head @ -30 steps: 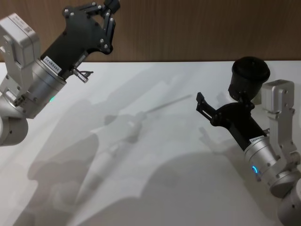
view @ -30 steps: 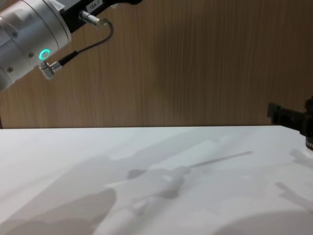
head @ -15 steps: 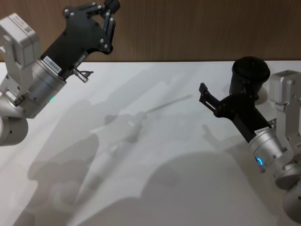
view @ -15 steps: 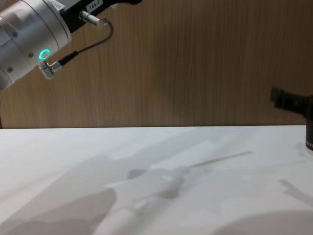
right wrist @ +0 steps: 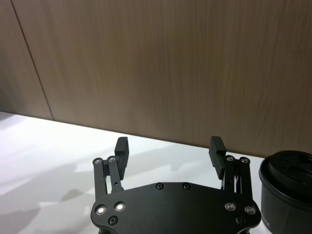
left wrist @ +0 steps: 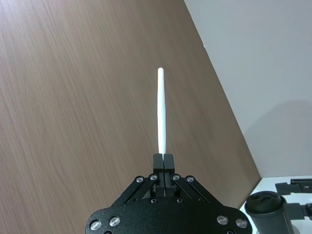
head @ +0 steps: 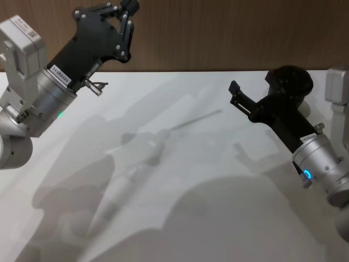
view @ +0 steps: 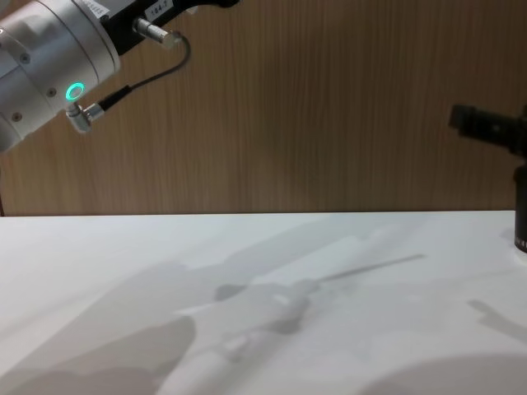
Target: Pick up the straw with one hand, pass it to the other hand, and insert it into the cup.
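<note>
White straw (left wrist: 162,112) stood pinched by one end in my left gripper (left wrist: 163,161), raised above the tabletop's (head: 180,180) far left corner. My right gripper (right wrist: 169,146) hung wide apart beside the black cup (head: 290,81) near the far right edge. For the handover, I judged it best to straddle the straw mid-length and close squarely before the left let go. The sticker (head: 61,76) on the left arm was too small to read.
</note>
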{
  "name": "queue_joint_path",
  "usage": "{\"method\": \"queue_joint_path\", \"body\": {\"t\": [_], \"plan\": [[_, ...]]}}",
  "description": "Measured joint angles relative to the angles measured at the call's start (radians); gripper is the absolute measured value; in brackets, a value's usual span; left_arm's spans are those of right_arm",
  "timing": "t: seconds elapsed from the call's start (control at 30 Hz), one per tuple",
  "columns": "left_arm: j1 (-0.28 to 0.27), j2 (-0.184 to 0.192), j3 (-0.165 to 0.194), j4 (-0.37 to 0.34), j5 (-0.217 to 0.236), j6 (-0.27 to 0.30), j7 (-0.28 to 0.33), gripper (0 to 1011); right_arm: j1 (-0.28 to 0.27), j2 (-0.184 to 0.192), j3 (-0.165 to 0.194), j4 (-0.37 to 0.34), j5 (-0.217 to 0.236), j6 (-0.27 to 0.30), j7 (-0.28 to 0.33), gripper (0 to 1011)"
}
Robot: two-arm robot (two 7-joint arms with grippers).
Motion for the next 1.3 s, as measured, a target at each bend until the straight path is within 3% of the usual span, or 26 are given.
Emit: {"method": "queue_joint_path", "body": {"t": [0.4,1.0,1.3], "plan": [[0.000,0.000,0.000,0.000,0.000,0.000,0.000,11,0.033,0.006,0.006,-0.004,0.093,0.039,0.078,1001],[0.000,0.000,0.000,0.000,0.000,0.000,0.000,10,0.093,0.010,-0.026,0.019,0.165,0.070,0.149,1001],[0.000,0.000,0.000,0.000,0.000,0.000,0.000,8,0.112,0.012,-0.023,0.017,0.217,0.084,0.184,1001]]}}
